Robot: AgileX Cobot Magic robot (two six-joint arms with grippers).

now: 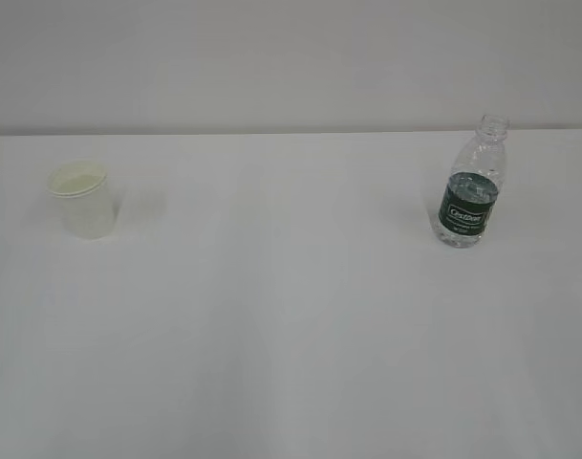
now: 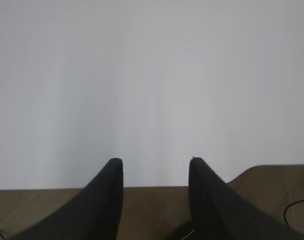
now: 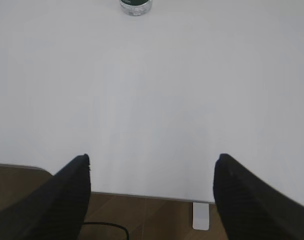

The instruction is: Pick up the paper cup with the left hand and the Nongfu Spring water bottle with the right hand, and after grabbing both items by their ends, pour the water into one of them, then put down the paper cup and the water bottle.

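Note:
The white paper cup stands upright at the left of the white table. At the right stands the Nongfu Spring water bottle, clear, uncapped, with a dark green label. Neither arm shows in the exterior view. In the left wrist view my left gripper is open over the table's near edge, with nothing between its black fingers; the cup does not show there. My right gripper is wide open and empty, also at the near edge. The bottle's base shows at the top of the right wrist view, far ahead.
Brown floor lies below the table edge in both wrist views. A black cable and a small white plate lie on the floor under the right gripper. A pale wall backs the table.

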